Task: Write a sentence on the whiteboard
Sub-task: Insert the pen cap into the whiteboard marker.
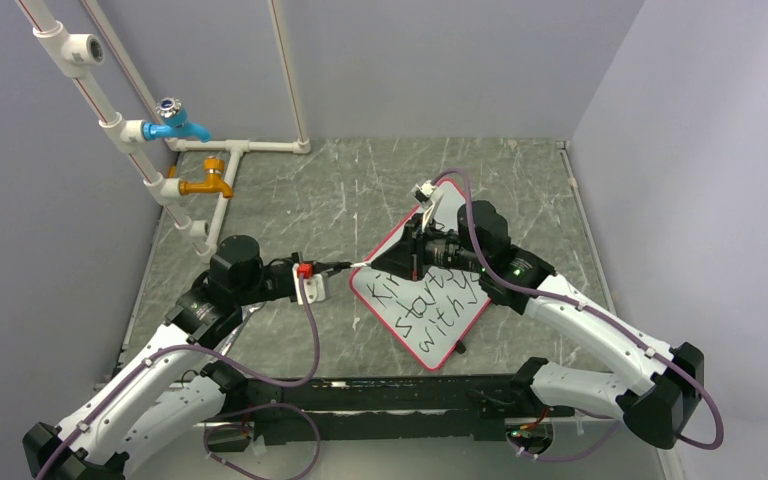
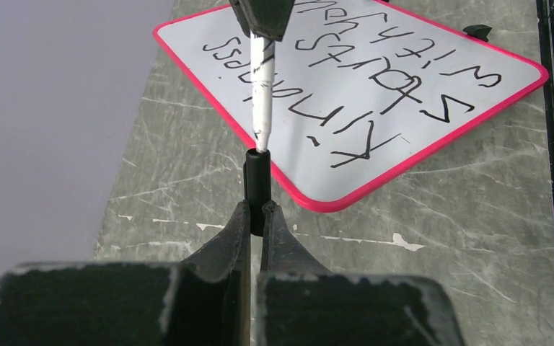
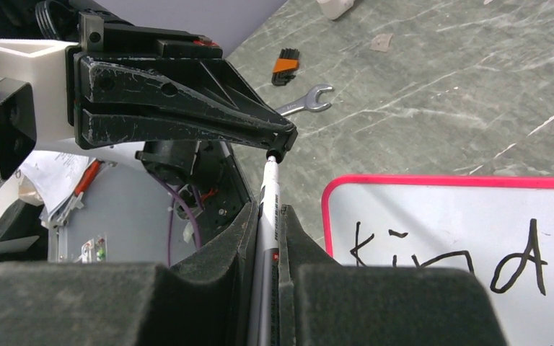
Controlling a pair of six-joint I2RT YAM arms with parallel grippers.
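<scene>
Grey-green marbled stone formed the counter (image 1: 290, 200), boxed in by pale lilac walls, with white pipes (image 1: 100, 95) carrying a blue tap (image 1: 175, 125) and an orange tap (image 1: 208, 183) in the upper left of the overhead view. At the centre of that view the whiteboard (image 1: 438, 350) lay flat, turned corner-on like a diamond. The sentence (image 1: 430, 300) already ran across it in three lines, reading "Kindness starts with you", so the writing looked finished. Both arms met just off the board's left corner, which suited the likely remaining step of closing the pen. The left gripper (image 2: 256, 213) was pinched tight on a black cap (image 2: 257, 180), held nearly level with its open end facing the other arm. The right gripper (image 3: 268, 216) was clamped narrow around the white barrel of the marker (image 3: 269, 194), and in the overhead view it sat over the board's upper left edge. From the left wrist camera the marker came straight down from the top of the frame and its tip met the mouth of the cap, the two lined up on one axis. I could not tell how far the tip was seated. Holding each part in its own gripper let the two be pressed together without a fixture. Misalignment looked like the main risk, as the cap opening was narrow. A wrench (image 3: 304, 101) lay on the counter near the upper middle of the right wrist view, well apart from the work.
</scene>
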